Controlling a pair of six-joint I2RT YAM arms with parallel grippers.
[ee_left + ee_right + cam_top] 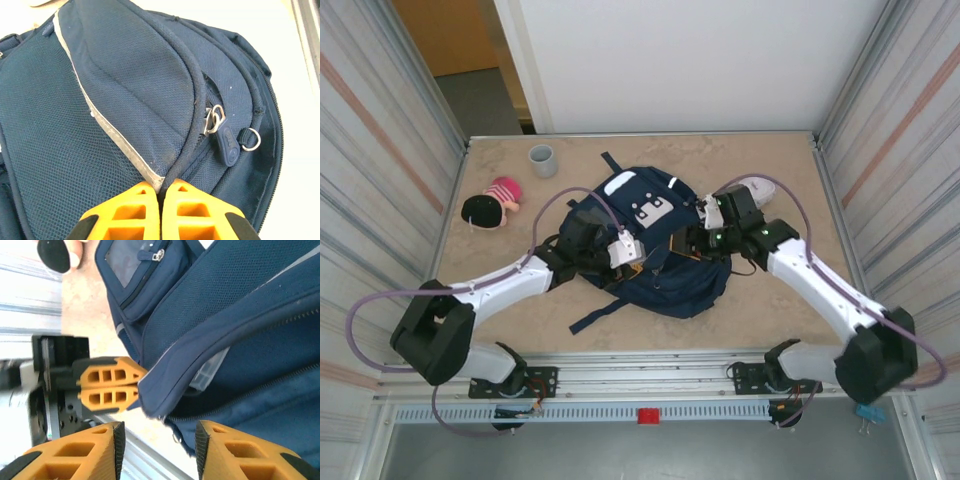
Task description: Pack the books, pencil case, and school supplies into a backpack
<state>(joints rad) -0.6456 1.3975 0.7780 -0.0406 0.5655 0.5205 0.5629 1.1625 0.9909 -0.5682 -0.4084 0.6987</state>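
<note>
The navy backpack (660, 205) lies in the middle of the table, between both arms. My left gripper (162, 186) is shut on the edge of its front flap, pinching the grey stripe and the dark piping. In the right wrist view the left gripper (136, 384) holds that flap (210, 335) lifted off the zipped opening, with a clear plastic item (210, 371) in the gap. My right gripper (159, 440) is open just in front of the opening, with nothing between its fingers. A zipper pull (226, 142) hangs near the flap. The navy book is out of view.
A grey cup (542, 159) stands at the back left. A pink and black soft item (492, 205) lies at the left. A pale object (765, 187) sits behind the right arm. Metal walls close in both sides, and a rail runs along the near edge.
</note>
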